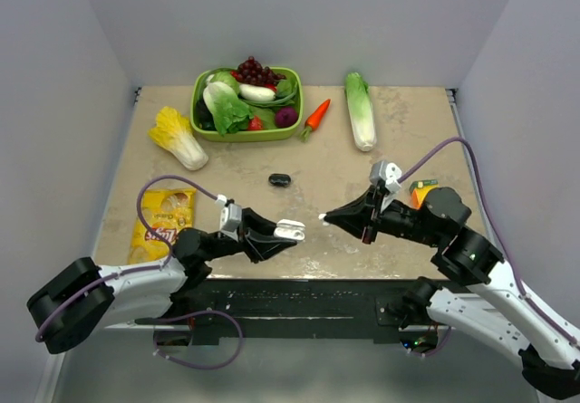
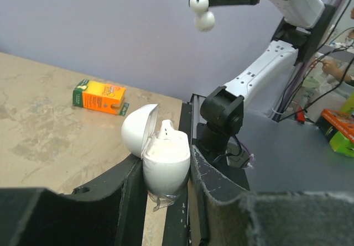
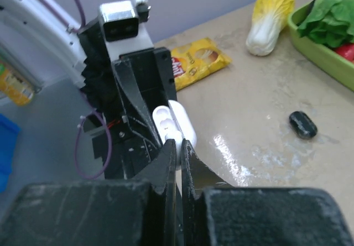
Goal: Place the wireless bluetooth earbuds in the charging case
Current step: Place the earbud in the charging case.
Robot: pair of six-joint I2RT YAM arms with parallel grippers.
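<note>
My left hand (image 1: 290,233) closed around charging case (image 2: 165,158), lid flipped open, case held above desk (image 1: 408,140) near edge. My right hand (image 1: 323,217) pinches white earbud (image 2: 199,1) at fingertips, fingers almost together, just beside case, not touching. Small black object (image 1: 279,180) lies further on desk, then green basket (image 1: 245,137) with vegetables, orange box (image 2: 99,97) near right arm.

"What kind of place is this?"

"A robot lab. A left robot arm (image 1: 136,281) and a right robot arm (image 1: 489,308) sit at a bench (image 1: 408,131) with plain walls (image 1: 299,23) around it. Play food fills a green bowl (image 1: 196,104)."
</note>
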